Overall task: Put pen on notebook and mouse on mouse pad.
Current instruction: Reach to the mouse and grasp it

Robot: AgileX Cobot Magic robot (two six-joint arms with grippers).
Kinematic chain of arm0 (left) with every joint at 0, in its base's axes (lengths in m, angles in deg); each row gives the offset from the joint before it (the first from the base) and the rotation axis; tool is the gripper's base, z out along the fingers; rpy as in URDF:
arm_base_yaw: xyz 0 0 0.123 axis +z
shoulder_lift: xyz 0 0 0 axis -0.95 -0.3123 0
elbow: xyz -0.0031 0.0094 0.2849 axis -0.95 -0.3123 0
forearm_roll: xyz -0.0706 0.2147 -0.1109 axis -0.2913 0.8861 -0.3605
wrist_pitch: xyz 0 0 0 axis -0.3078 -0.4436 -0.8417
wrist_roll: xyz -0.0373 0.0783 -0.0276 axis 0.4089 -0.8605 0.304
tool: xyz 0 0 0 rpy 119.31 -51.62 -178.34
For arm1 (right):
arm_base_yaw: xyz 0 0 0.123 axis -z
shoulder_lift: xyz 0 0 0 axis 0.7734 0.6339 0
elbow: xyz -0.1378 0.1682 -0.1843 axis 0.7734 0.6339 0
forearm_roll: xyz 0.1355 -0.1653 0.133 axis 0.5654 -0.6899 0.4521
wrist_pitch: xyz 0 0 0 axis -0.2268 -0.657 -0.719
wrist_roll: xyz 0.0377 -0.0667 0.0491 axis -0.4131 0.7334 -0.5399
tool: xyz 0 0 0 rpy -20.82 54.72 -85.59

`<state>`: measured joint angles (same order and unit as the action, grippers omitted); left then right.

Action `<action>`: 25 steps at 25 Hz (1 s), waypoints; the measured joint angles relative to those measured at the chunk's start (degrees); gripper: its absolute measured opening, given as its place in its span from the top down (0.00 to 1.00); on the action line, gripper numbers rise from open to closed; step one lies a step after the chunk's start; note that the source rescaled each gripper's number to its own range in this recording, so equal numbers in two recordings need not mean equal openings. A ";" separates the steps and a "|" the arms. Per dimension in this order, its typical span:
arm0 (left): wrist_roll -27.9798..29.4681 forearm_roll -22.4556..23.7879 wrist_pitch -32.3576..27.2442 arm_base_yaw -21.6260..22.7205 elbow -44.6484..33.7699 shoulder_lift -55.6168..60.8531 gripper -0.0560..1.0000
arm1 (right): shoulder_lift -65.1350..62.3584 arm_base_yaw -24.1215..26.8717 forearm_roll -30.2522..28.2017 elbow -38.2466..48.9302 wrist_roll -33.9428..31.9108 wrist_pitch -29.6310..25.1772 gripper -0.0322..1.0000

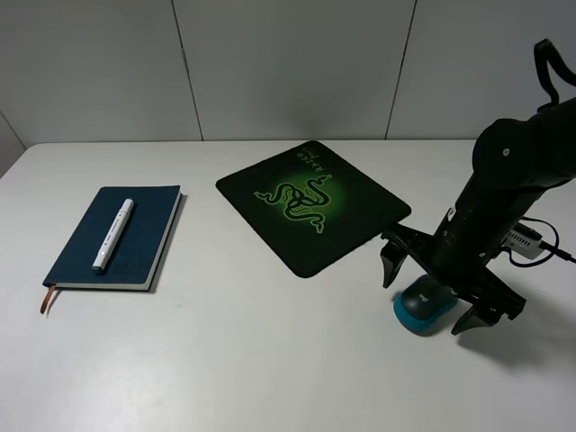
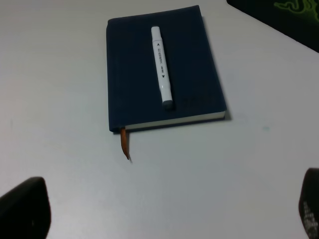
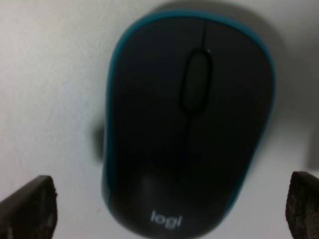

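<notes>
Teal-sided, the one mouse (image 3: 189, 124) is sitting on the table (image 1: 270, 360), off the one mouse pad (image 1: 360, 202), and the right gripper (image 1: 427, 303) is hovering astride it, jaws spread and gripping nothing. The mouse step is underway, I judge, and it is calling for closing on the sides, lifting and carrying padward. The one pen (image 1: 112, 234) is lying on the one notebook (image 1: 148, 225), while the left gripper (image 2: 167, 209) is hanging released and empty.
</notes>
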<state>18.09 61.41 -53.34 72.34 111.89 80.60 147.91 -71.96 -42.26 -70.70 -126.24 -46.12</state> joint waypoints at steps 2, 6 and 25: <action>0.00 0.00 0.00 0.00 0.00 0.00 0.00 | 1.08 0.00 0.28 0.00 0.00 0.54 0.00; 0.00 0.00 0.00 0.00 0.00 0.00 0.00 | 2.68 0.00 0.60 0.00 0.00 1.29 0.00; 0.00 0.00 0.06 0.00 0.00 0.00 0.00 | 3.21 0.00 -1.20 0.00 -1.98 2.98 0.00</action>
<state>18.09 61.41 -53.28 72.34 111.89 80.60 151.12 -71.96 -43.46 -70.70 -128.23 -43.13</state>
